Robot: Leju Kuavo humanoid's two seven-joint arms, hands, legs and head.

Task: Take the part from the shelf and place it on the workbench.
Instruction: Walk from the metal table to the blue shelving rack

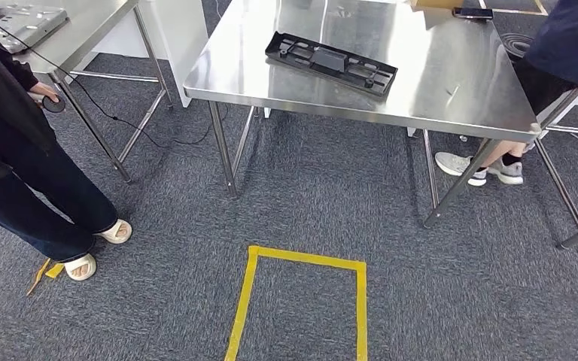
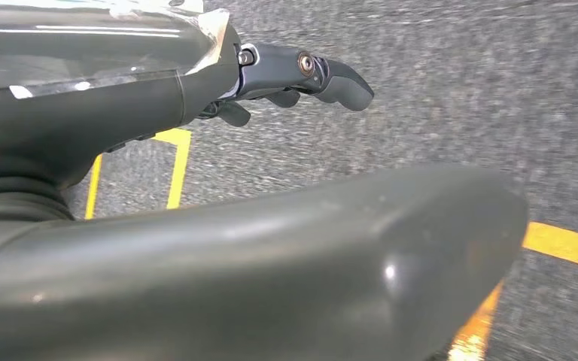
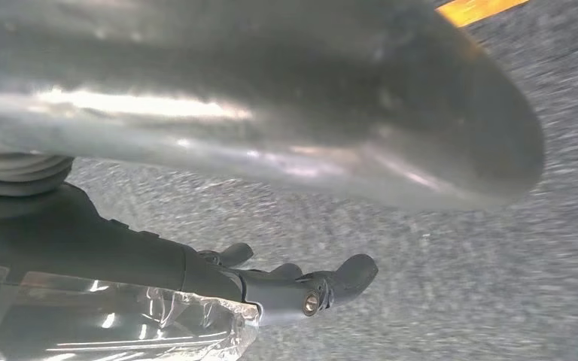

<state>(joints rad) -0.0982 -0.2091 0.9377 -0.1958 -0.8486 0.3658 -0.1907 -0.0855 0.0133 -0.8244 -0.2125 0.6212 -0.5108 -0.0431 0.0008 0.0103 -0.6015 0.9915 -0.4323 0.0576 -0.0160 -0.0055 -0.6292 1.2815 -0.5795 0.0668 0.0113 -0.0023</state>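
Note:
A long black plastic part point(image 1: 331, 62) lies flat on the steel workbench point(image 1: 436, 90), a little left of its middle, with nothing touching it. In the left wrist view my left hand point(image 2: 196, 98) hangs over the grey carpet, its dark fingers point(image 2: 331, 75) stretched out and holding nothing. My right hand point(image 3: 218, 282) hangs the same way above the carpet, its fingers point(image 3: 339, 280) extended and apart with nothing between them.
A person in dark trousers and sandals point(image 1: 38, 188) stands at the left beside a second steel table point(image 1: 83, 34). Another person stands at the workbench's right end, grey trainers point(image 1: 482, 167) under it. Yellow tape point(image 1: 301, 259) marks a rectangle on the carpet. A phone point(image 1: 473, 13) lies at the far edge.

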